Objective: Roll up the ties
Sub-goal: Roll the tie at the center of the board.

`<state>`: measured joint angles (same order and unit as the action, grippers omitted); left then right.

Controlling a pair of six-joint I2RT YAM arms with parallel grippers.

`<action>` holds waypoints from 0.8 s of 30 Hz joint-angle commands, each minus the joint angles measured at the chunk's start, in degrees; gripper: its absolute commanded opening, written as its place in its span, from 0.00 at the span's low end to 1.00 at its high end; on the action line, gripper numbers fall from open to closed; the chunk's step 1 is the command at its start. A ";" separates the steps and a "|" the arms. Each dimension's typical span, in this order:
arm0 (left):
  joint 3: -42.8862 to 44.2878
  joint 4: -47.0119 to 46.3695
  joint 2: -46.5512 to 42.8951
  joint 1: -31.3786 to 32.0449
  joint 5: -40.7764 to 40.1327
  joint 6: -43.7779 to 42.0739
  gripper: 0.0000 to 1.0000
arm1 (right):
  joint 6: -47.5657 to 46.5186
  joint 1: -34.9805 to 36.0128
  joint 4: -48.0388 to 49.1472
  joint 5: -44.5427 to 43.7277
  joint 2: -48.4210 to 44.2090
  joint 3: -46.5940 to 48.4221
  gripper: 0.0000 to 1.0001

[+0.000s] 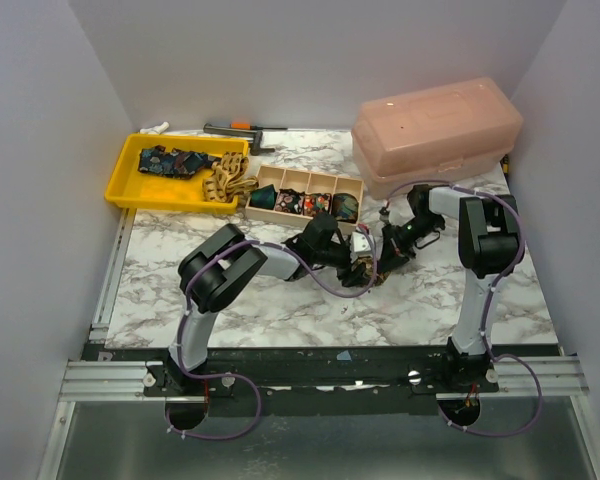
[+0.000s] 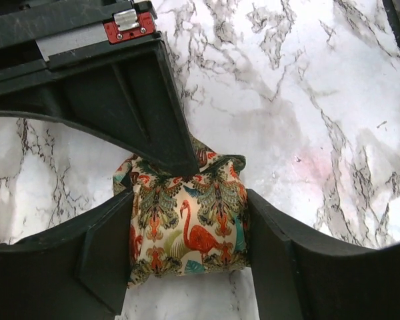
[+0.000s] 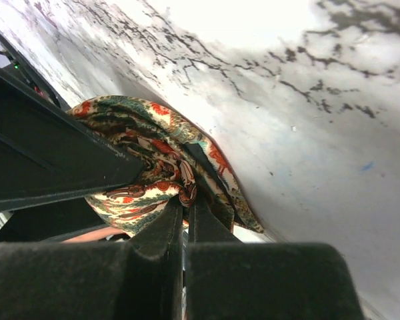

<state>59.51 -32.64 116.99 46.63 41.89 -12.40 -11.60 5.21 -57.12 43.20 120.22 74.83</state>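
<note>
Jaws of the left arm point(image 1: 280, 262) are clamped on both sides of a rolled tie point(image 2: 187, 227) standing on the table point(image 1: 280, 310). The right arm point(image 1: 480, 235) has its jaws pinched together on the tie's cloth. More rolls point(image 1: 300, 203) fill a box point(image 1: 310, 175) behind.

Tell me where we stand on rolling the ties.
Done: rolled ties sit in the wooden box. In hand: a flamingo-print tie, coiled, held by the left gripper, with the right gripper pinching its folds. Left: a dark blue tie and a tan tie lie unrolled in the yellow tray.
</note>
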 commanded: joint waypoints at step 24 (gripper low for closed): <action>2.40 26.46 5.77 1.27 -10.36 -10.64 0.22 | 1.27 -4.85 5.03 -0.39 1.03 -1.39 0.85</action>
<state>64.01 -21.10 118.61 48.07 37.93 -20.67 -10.52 0.01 -60.71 42.94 116.92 75.22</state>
